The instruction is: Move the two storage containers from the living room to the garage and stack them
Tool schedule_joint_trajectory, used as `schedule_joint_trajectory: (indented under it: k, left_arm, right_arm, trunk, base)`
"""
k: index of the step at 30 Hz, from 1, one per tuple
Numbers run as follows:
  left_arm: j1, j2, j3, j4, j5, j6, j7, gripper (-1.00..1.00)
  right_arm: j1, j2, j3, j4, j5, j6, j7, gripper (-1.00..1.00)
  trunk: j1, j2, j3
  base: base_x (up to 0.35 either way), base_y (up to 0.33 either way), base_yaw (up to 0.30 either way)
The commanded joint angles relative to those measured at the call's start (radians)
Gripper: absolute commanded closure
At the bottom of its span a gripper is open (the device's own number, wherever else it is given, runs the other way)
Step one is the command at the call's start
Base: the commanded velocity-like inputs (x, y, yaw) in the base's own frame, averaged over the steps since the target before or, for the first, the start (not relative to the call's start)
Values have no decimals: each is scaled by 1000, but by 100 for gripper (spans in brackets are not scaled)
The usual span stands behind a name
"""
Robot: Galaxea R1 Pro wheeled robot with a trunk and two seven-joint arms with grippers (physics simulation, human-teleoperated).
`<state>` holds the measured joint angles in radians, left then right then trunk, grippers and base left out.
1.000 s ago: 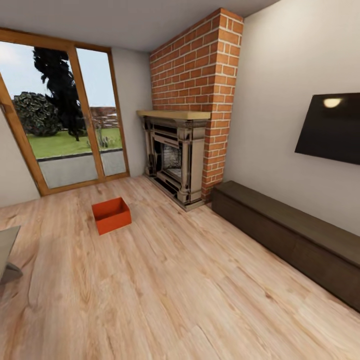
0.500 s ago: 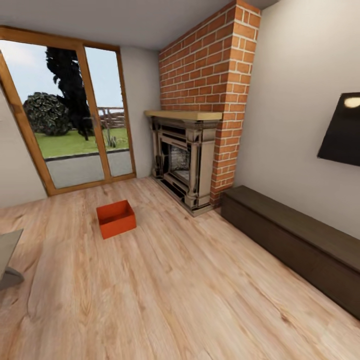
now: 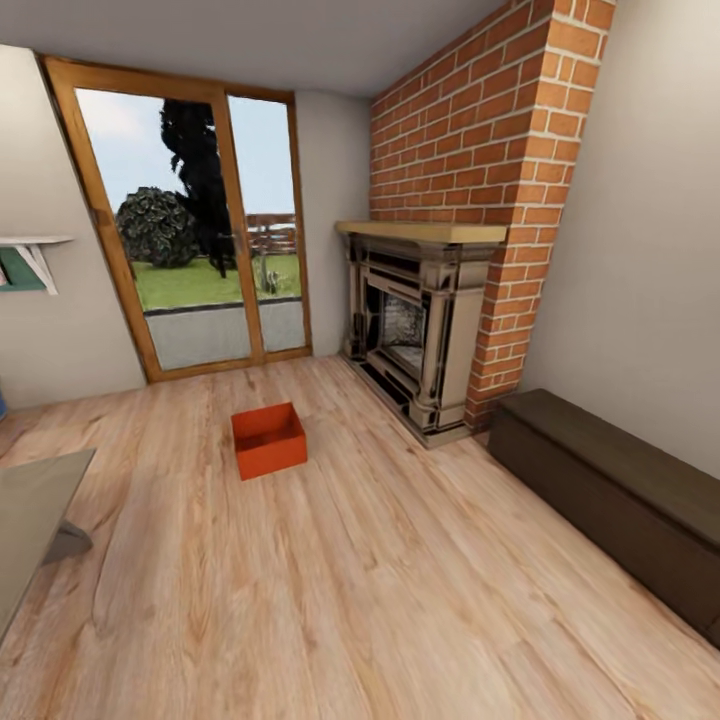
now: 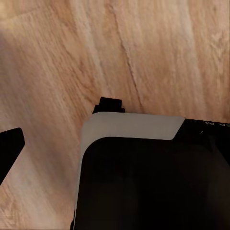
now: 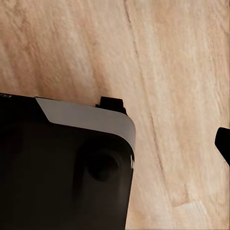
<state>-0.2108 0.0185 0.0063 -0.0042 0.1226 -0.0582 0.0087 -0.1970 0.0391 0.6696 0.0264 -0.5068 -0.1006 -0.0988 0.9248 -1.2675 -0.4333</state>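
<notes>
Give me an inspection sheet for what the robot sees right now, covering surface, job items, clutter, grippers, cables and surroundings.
Surface: light wood plank floor.
Job's things: one orange-red storage container, lidless and looking empty, upright on the planks between the glass door and the brick fireplace; nothing touches it. A second container: nothing seen.
Clutter: grey table corner at the near left; nothing seen lying loose on the planks.
Grippers: both wrist views look down at planks past a dark body; whether the fingers are open or shut cannot be told.
Cables: nothing seen.
Surroundings: long dark low cabinet along the right wall, white shelf bracket on the left wall, garden outside.
</notes>
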Motion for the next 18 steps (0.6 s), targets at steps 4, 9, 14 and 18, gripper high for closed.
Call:
schedule_joint_trajectory:
  k: [4, 9, 14, 18]
  left_arm:
    - [-1, 0, 0, 1, 8, -3, 1, -100]
    - [-1, 0, 0, 1, 8, -3, 1, -100]
    - [-1, 0, 0, 1, 8, -3, 1, -100]
    - [-1, 0, 0, 1, 8, -3, 1, -100]
  right_arm:
    - [-1, 1, 8, 3, -9, -5, -1, -100]
    - [-1, 1, 8, 3, -9, -5, -1, -100]
    - [-1, 1, 8, 3, -9, -5, -1, -100]
    - [-1, 1, 8, 3, -9, -5, -1, -100]
  trunk:
    - [1, 0, -1]
    - [1, 0, -1]
    - [1, 0, -1]
    - [1, 0, -1]
  base:
    - [321, 0, 269]
    - [321, 0, 269]
    - [321, 0, 269]
    - [321, 0, 269]
